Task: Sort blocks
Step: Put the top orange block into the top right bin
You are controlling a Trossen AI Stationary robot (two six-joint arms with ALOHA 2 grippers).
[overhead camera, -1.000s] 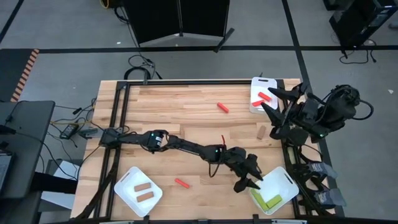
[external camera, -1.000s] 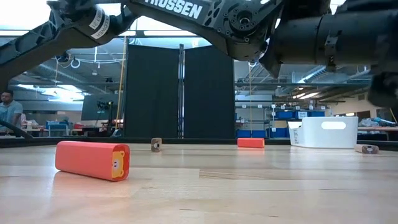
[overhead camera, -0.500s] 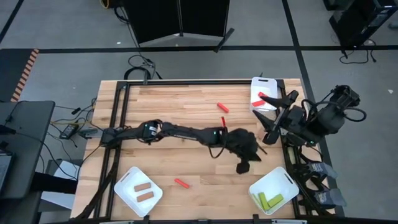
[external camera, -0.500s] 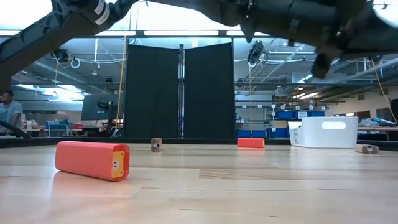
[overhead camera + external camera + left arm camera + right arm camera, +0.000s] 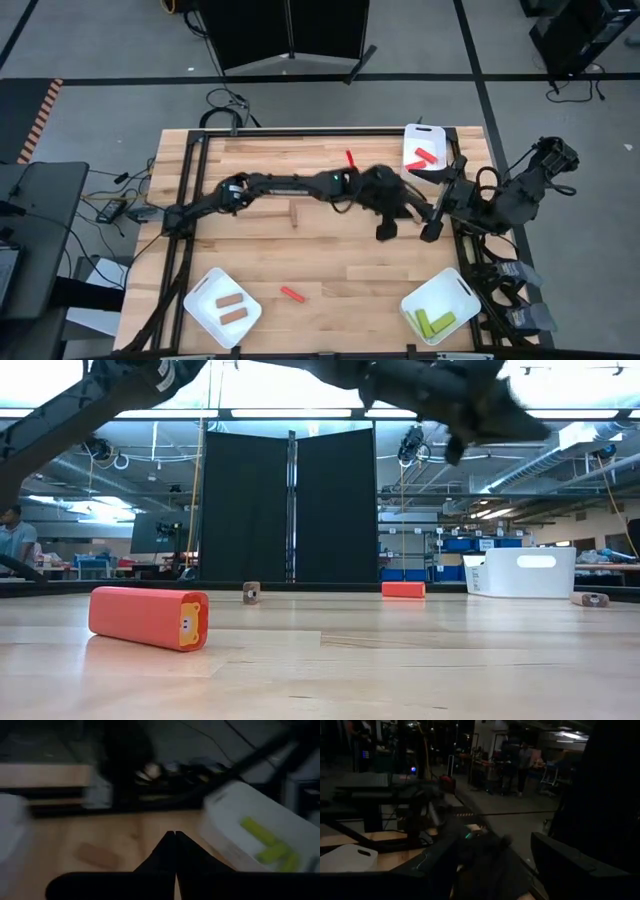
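The left gripper point(image 5: 385, 230) hangs over the desk point(image 5: 300, 260) just beside the right gripper point(image 5: 432, 228), its jaws pressed fully together with nothing between them, as the left wrist view shows. The right gripper's jaws stand wide apart and empty.

The landmark is the white tray point(image 5: 422, 155) at the desk's far right corner:
- It holds 2 red blocks point(image 5: 426, 156).
- Another red block point(image 5: 350, 158) lies on the desk beside it, toward the middle.
- A brown block point(image 5: 295, 215) lies farther along the desk, past the left arm's elbow.
- A 4th red block point(image 5: 291, 294) lies well apart, near the front edge.
- The front-right tray point(image 5: 452, 290), on the same side as the landmark, holds 2 yellow-green blocks point(image 5: 433, 324).
- The front-left tray point(image 5: 205, 300), diagonally opposite, holds 2 brown blocks point(image 5: 232, 308).
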